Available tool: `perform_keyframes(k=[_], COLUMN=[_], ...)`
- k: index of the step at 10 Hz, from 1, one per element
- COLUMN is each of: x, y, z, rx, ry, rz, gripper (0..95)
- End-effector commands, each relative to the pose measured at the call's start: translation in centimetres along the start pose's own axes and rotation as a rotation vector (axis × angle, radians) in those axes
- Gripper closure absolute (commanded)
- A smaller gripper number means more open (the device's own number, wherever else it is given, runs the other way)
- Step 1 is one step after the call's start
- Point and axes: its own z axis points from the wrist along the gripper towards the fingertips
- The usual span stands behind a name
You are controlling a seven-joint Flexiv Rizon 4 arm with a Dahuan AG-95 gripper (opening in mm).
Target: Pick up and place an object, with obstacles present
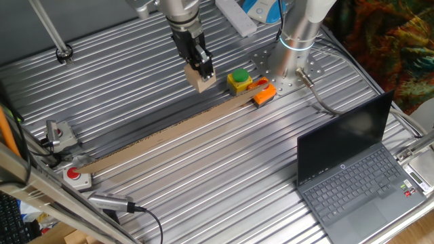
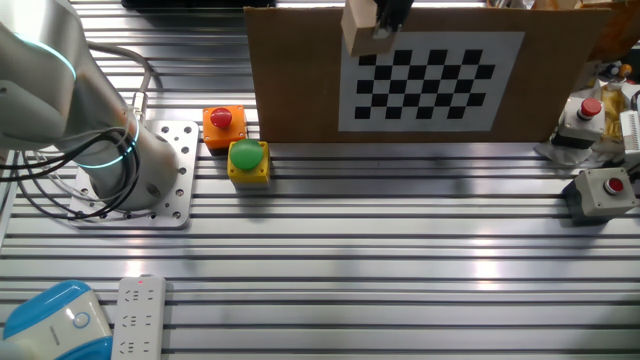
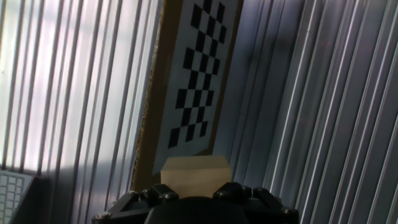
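My gripper (image 1: 201,73) is shut on the tan-brown block (image 1: 203,82) and holds it in the air just behind the long cardboard strip (image 1: 169,132). In the other fixed view the block (image 2: 359,28) hangs near the top edge of that obstacle (image 2: 290,80), which is an upright cardboard board with a checkerboard sheet on it. In the hand view the block (image 3: 194,170) sits between my fingertips (image 3: 163,193), with the checkerboard board (image 3: 186,93) below and ahead.
A yellow box with a green button (image 1: 239,80) and an orange piece (image 1: 264,93) sit at the strip's right end, near the arm's base (image 1: 298,41). An open laptop (image 1: 352,169) stands at front right. Red-button boxes (image 1: 76,176) lie at the left edge.
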Motion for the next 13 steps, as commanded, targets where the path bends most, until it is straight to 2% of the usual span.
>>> perform_keyframes(k=[1,5,10,13], x=[0.22,0.31,0.31,0.31], y=[-0.02,-0.02,-0.02,-0.02], z=[0.13,0.2,0.2,0.2], rx=[-0.006,-0.034,-0.054,-0.064], ry=[-0.008,-0.017,0.016,0.017], rz=[-0.004,-0.01,0.033,0.083], gripper=[95.0,95.0,95.0,95.0])
